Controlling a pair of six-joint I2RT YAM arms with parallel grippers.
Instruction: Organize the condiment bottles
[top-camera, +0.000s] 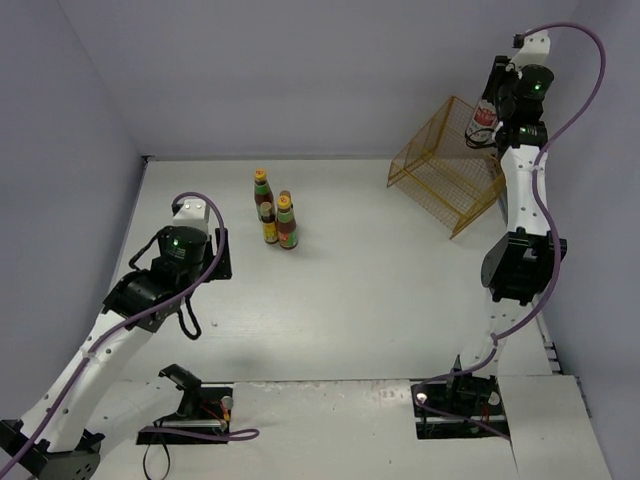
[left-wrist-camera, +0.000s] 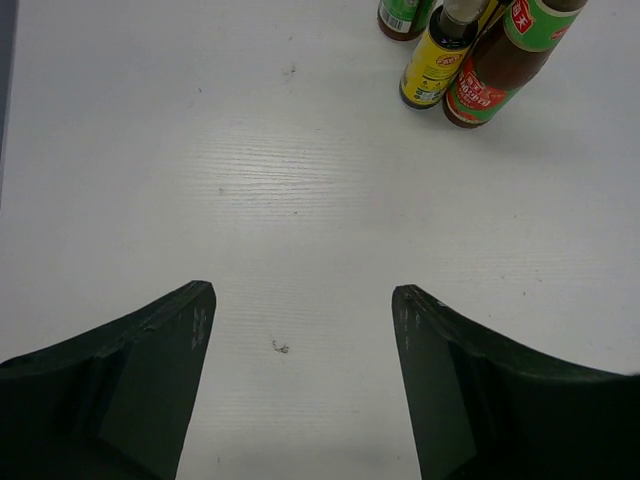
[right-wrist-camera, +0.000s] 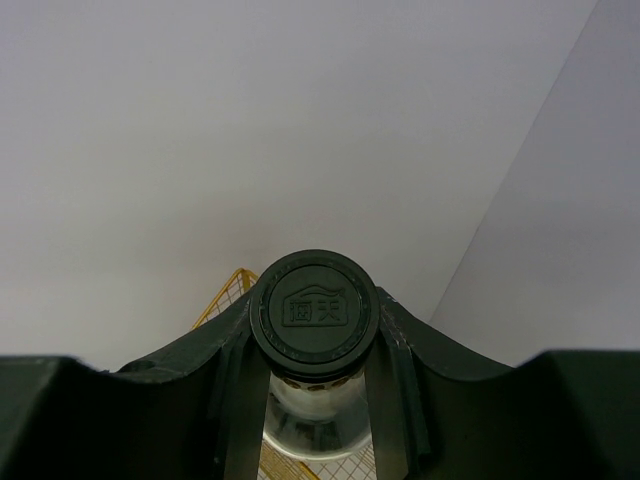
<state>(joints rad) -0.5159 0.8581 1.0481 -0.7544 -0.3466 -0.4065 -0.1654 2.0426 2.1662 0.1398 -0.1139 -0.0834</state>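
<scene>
My right gripper (top-camera: 492, 108) is raised at the far right and shut on the neck of the taller clear black-capped bottle (top-camera: 482, 120), above the yellow wire basket (top-camera: 445, 170). In the right wrist view the black cap (right-wrist-camera: 313, 312) sits between the fingers (right-wrist-camera: 232, 380). Two dark red yellow-capped bottles (top-camera: 262, 186) (top-camera: 287, 222) and two short brown yellow-labelled bottles (top-camera: 268, 226) stand together at the table's back middle. My left gripper (top-camera: 222, 256) is open and empty, low over the table just left of them. They show at the top of the left wrist view (left-wrist-camera: 437, 62). The second short brown bottle is only partly in view.
The wire basket lies tilted at the back right corner against the wall. Grey walls close in the table on the left, back and right. Two black mounts with cables (top-camera: 195, 415) (top-camera: 460, 405) sit at the near edge.
</scene>
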